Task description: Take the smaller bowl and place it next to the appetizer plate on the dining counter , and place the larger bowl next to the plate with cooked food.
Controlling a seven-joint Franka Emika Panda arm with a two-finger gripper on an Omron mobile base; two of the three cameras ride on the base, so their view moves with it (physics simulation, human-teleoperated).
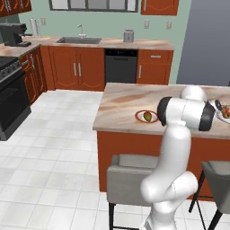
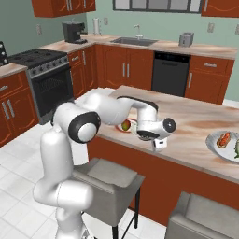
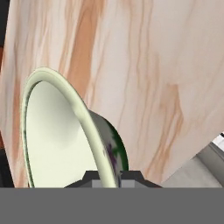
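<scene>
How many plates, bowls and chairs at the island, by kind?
Plates: 2, a small red-rimmed appetizer plate and a large white plate of cooked food
Bowls: 1, a deep floral bowl with cream inside, its rim pinched in the gripper
Grey padded chairs: 2
Total: 5

The dining counter (image 1: 130, 101) fills the middle right of the left base view, a beige-pink marbled top on red-brown wood sides. A small red-rimmed plate (image 1: 147, 116) with a green and orange bit of food lies on it near the front edge, at centre right of that frame. At the far right edge lies a white plate (image 1: 224, 113) with cooked food. In the right base view that white plate (image 2: 224, 145) sits at the right, the small plate (image 2: 127, 126) near the centre.
</scene>
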